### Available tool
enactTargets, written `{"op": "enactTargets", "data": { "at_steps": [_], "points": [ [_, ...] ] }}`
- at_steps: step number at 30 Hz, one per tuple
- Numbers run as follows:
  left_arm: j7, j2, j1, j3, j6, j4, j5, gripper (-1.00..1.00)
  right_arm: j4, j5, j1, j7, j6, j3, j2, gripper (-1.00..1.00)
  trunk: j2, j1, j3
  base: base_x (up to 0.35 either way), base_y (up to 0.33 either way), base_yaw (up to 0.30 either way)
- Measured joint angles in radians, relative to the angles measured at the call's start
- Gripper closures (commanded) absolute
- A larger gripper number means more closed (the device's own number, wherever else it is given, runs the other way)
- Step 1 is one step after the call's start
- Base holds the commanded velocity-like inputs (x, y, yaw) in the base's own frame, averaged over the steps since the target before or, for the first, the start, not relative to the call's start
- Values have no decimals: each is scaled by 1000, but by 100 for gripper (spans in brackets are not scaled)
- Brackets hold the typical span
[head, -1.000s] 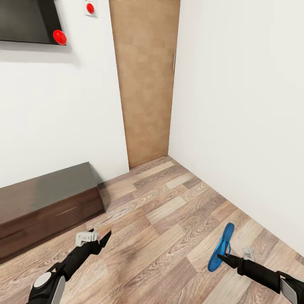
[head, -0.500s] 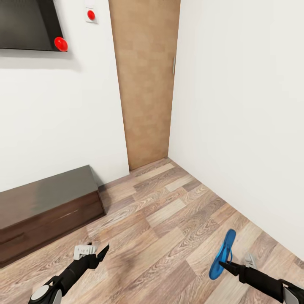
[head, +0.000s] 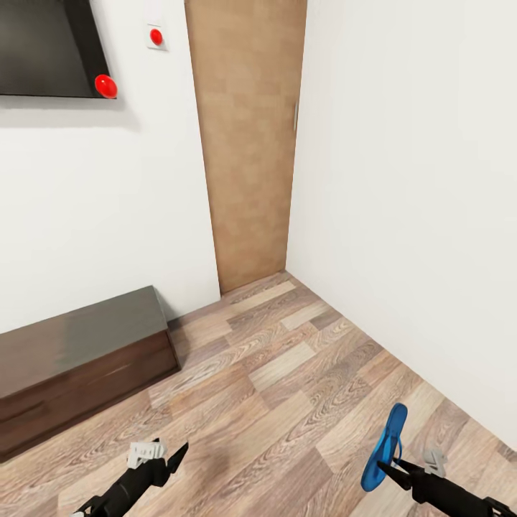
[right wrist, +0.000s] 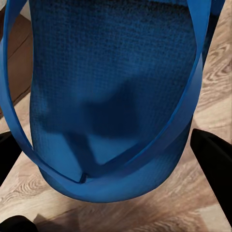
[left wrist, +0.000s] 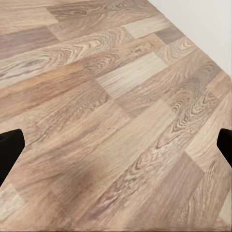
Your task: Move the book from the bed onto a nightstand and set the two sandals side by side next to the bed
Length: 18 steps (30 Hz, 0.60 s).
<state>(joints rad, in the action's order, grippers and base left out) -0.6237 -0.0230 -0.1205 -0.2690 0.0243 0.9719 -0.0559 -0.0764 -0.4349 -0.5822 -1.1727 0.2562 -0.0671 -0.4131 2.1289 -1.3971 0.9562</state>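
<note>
One bright blue sandal [head: 384,446] hangs above the wood-plank floor [head: 287,373] at the lower right of the head view, heel pointing up. My right gripper [head: 390,468] is shut on its lower end. Close up in the right wrist view, the sandal [right wrist: 116,72] shows its sole and strap, with my right gripper [right wrist: 111,154] holding it and a dark finger on either side. My left gripper [head: 171,458] hovers low over the floor at the lower left. In the left wrist view this gripper [left wrist: 116,147] is open, with only floor between its fingertips [left wrist: 9,150].
A long dark brown dresser [head: 79,345] stands against the white wall at left. Above it hangs a dark screen [head: 43,50] with a red ball [head: 105,86] at its corner. A brown wooden door [head: 248,143] fills the room's corner, and a white wall [head: 416,215] runs along the right.
Both arms have sunk toward the bottom edge of the head view while the room has shifted only slightly. The sandal stays in the right gripper.
</note>
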Motion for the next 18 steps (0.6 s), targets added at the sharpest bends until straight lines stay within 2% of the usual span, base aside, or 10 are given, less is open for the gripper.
{"op": "enactTargets", "data": {
  "at_steps": [6,10,12,18],
  "points": [
    [3,0,0,4,35,-109,3,-100,-1,0,1,18,1,0,14,100,-42,23,-19,0,0,0],
    [3,-1,0,5,42,-178,4,-100,-1,0,1,92,0,0,19,100,-70,38,-31,0,0,0],
    [4,-1,0,5,54,-197,4,-100,-2,0,1,117,0,0,21,100,-84,46,-38,0,0,0],
    [4,0,0,6,96,-227,4,-100,-1,0,1,131,0,0,22,100,-126,69,-56,0,0,0]
  ]
}}
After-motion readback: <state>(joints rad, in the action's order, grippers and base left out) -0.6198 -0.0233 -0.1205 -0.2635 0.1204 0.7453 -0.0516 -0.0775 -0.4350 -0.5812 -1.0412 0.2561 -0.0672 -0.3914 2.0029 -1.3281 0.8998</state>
